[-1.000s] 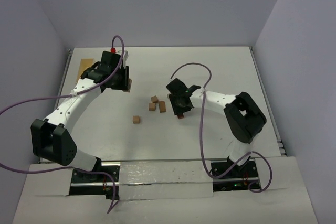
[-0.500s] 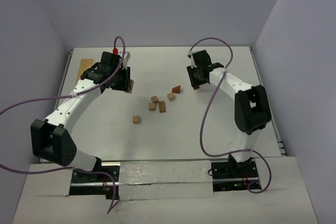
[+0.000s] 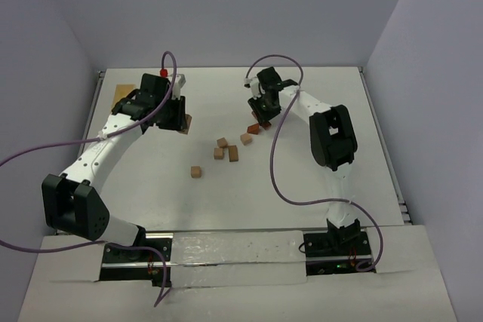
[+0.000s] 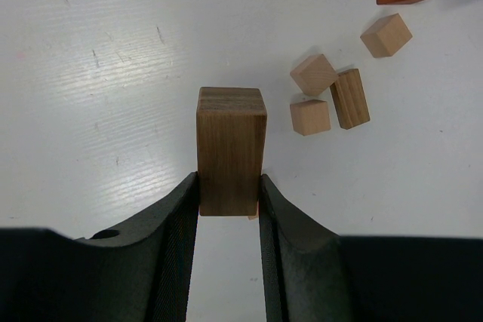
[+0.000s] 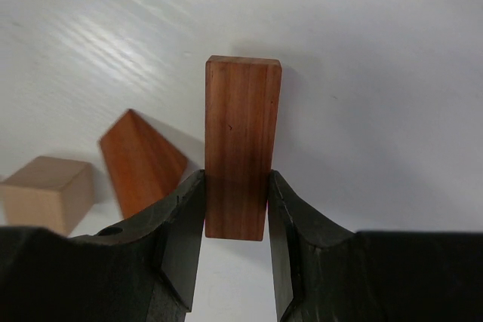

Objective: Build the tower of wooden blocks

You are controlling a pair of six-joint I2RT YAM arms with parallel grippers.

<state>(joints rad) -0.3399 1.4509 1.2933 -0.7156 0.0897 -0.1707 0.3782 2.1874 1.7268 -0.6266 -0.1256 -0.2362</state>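
My left gripper is shut on a dark brown wood block, held upright over the table at the back left. My right gripper is shut on a reddish-brown brick at the back centre. A red wedge-shaped block lies just left of that brick, next to a tan cube. Several loose tan wood blocks lie scattered mid-table, one cube nearer the front. In the left wrist view they show as three cubes and a short brick. The tower is out of view.
A pale wooden box lies at the back left, partly hidden by the left arm. The red block and a tan cube lie close below the right gripper. Purple cables loop off both arms.
The right arm swung from mid-table to the back with its brick, then shifted left toward the red wedge. The left arm has hardly moved and keeps its block.
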